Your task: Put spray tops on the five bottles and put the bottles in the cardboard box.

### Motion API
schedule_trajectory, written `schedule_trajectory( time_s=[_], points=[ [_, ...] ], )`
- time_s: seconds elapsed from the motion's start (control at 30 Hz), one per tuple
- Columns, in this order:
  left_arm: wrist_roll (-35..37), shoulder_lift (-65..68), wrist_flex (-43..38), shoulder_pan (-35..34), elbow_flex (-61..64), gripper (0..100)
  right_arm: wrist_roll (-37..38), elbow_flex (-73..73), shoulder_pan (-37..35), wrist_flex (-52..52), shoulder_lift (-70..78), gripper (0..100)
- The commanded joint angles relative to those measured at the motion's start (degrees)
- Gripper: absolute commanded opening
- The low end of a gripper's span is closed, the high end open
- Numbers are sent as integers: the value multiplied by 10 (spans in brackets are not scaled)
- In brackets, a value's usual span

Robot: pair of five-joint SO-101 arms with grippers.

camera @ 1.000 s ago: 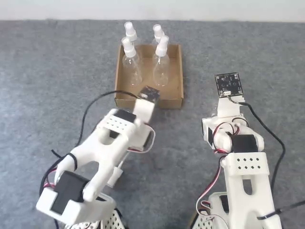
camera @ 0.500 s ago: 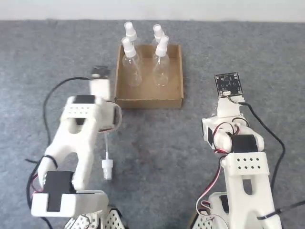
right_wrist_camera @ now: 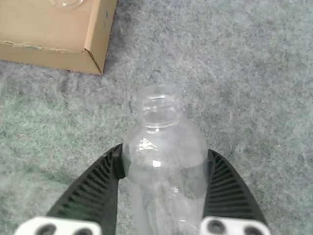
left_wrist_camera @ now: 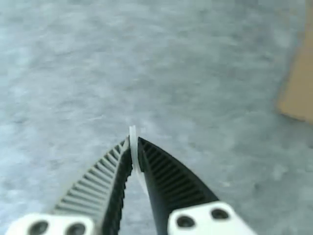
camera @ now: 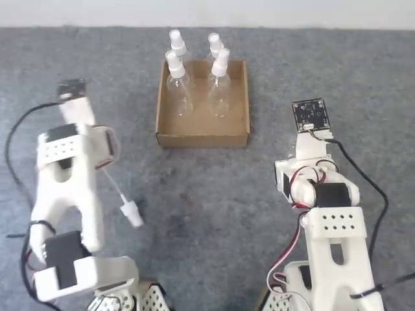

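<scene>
On a grey carpeted bench [camera: 214,207], two white robot arms work near a brown cardboard box [camera: 202,137].
Left tool [left_wrist_camera: 133,147] is clenched on the thin tube of a white plastic spray top [camera: 131,214], whose head juts out beside the left arm, well apart from the box. Right tool [right_wrist_camera: 164,159] grips a clear plastic bottle [right_wrist_camera: 164,142] with a bare neck, near the box's corner. Four clear capped bottles [camera: 179,91] stand upright inside the box, toward its far side.

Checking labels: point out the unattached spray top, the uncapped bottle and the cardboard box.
spray top [camera: 131,214], high view, on its white head.
uncapped bottle [right_wrist_camera: 164,152], right wrist view, on its clear shoulder.
cardboard box [camera: 202,139], high view, on its near wall.
</scene>
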Motion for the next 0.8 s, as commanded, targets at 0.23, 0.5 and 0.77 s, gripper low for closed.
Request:
schedule_trajectory(
  time_s=[0.23, 0.5, 0.77],
  points=[
    [-84, -5, 0, -168, -32, 13, 7, -3, 7, -14, -13, 122],
    [-133, -6, 0, -267, -32, 13, 7, -3, 7, -14, -13, 122],
    [-213, -11, 22, -314, -48, 16, 7, -3, 7, -14, -13, 122]
  ],
)
